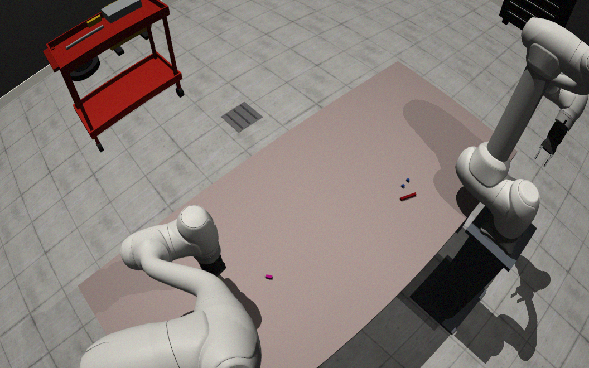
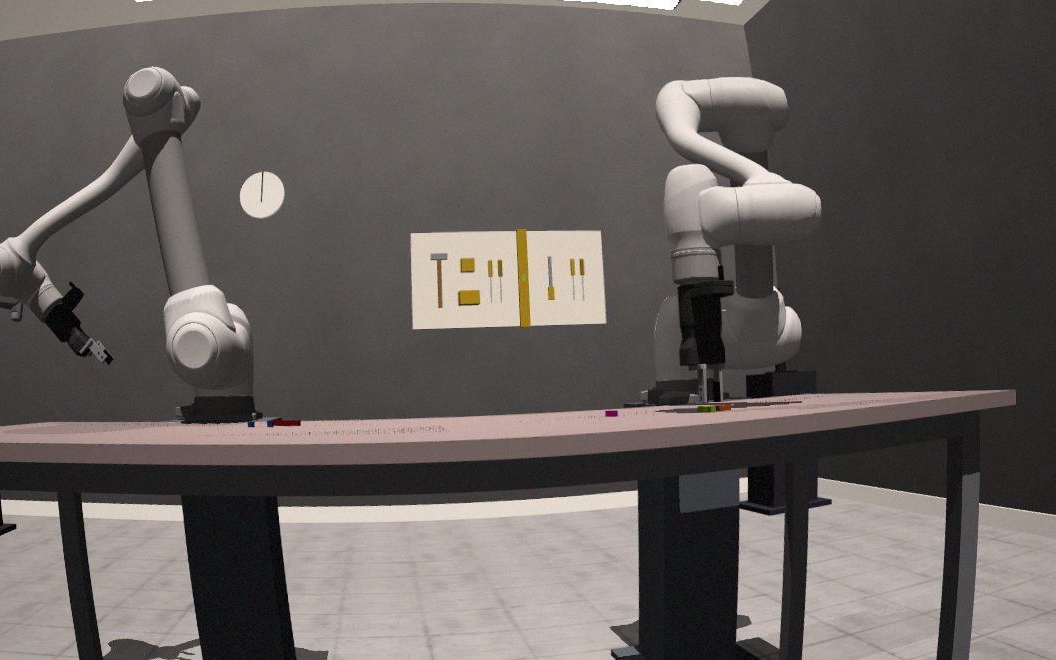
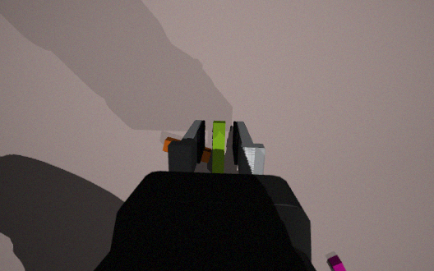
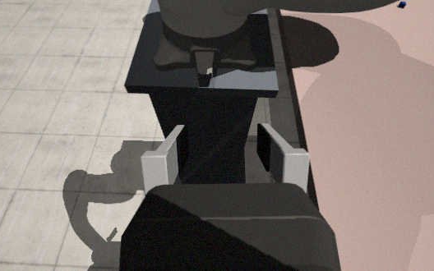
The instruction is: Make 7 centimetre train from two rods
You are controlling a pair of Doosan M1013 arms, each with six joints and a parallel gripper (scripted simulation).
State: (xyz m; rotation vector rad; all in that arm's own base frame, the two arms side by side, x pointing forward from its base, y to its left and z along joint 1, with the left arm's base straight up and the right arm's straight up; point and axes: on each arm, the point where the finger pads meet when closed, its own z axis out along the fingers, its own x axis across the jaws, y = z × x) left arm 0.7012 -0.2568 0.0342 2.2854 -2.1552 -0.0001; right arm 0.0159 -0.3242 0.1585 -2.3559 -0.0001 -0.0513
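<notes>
Parted partway at the left gripper (image 1: 213, 265) (image 2: 710, 400) (image 3: 219, 134), straddling the lime rod (image 2: 706, 409) (image 3: 219, 135) on the table (image 1: 315, 205) (image 2: 450, 442) (image 3: 346, 82) (image 4: 371, 135) — with gaps showing on both sides. Spread wide at the right gripper (image 1: 540, 161) (image 2: 108, 358) (image 4: 222, 138), beyond the table's edge. Just beside the lime rod, angled and partly hidden by a finger: the orange rod (image 2: 724, 406) (image 3: 168, 143). Near them, the magenta rod (image 1: 269, 276) (image 2: 611, 413) (image 3: 336, 263). Well apart — the red rod (image 1: 408, 196) (image 2: 286, 423), lying near two blue rods (image 1: 407, 180) (image 2: 251, 423) (image 4: 402, 4).
</notes>
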